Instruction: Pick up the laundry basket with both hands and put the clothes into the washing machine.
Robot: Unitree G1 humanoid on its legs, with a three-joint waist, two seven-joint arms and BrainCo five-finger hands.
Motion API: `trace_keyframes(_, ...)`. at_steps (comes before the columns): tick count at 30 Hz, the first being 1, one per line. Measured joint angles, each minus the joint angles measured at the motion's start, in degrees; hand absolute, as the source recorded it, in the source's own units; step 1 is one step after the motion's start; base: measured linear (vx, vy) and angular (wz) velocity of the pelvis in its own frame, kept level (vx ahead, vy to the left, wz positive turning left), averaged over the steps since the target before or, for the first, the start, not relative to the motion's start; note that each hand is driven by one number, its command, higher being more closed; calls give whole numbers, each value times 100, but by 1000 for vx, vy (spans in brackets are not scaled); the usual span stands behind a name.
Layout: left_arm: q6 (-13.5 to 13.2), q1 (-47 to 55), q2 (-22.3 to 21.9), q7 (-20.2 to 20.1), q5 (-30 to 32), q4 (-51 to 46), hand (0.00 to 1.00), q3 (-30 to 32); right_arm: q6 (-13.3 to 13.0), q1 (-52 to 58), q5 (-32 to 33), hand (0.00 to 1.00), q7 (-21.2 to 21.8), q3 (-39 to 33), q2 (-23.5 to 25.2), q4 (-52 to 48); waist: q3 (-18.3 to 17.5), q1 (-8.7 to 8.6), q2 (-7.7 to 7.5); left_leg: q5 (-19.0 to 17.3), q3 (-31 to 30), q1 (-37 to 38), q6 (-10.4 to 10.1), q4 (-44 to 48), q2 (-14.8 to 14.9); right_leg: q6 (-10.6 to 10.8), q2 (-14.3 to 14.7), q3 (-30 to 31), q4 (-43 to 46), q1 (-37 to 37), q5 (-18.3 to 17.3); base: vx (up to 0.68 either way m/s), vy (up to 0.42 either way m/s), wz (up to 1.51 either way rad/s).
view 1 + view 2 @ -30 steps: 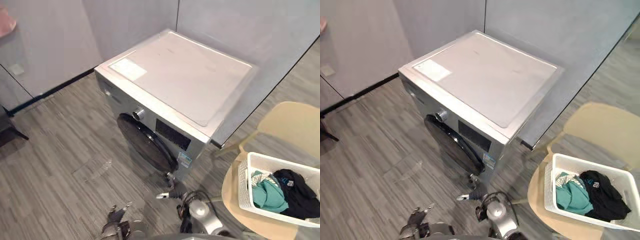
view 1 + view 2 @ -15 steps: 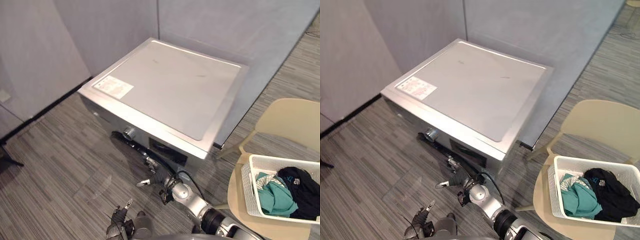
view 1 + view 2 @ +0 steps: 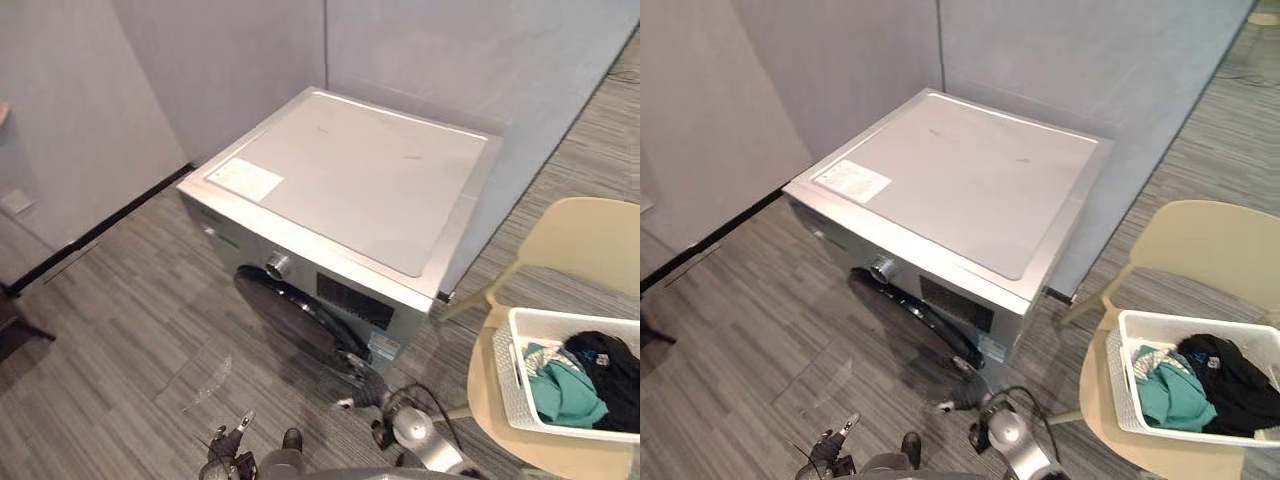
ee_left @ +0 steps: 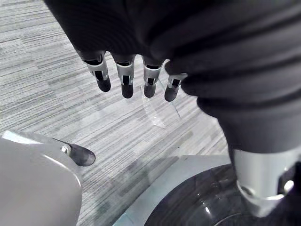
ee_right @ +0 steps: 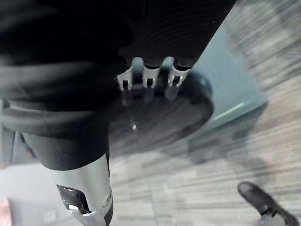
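Observation:
The silver washing machine stands in a corner, its dark round door facing me; I cannot tell whether the door is latched. My right hand hovers by the door's lower edge with its fingers straight and holding nothing. My left hand hangs low over the floor, its fingers relaxed and empty. The white laundry basket sits on a beige chair at the right, well away from both hands. In it lie a teal garment and a black garment.
Grey partition walls close in behind and to the left of the machine. Grey striped floor stretches in front of the door and to the left. A dark object pokes in at the left edge.
The whole picture has shifted with my head. My right arm, stretched toward the door half a second ago, has drawn back a little. The basket and the chair stay put.

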Motion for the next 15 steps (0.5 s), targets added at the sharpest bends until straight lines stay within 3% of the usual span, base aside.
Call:
trace_keyframes(8,-17,-53,48,-122,66,-143,0,-317,-12,-220,-488,0,-277,-323,-25,-733,44,-37,28,100,-58,-378,41,-59,-87,14,-62,-91,99,-436,17,51,2,2)
trace_keyframes(15,-134,-242,19,-113,-17,-349,0,-756,-40,-1294,-254,0,-550,9,394,-232,512,25,72,225,-263,-662,66,-62,-178,40,-162,-312,157,-589,6,-6,18,18)
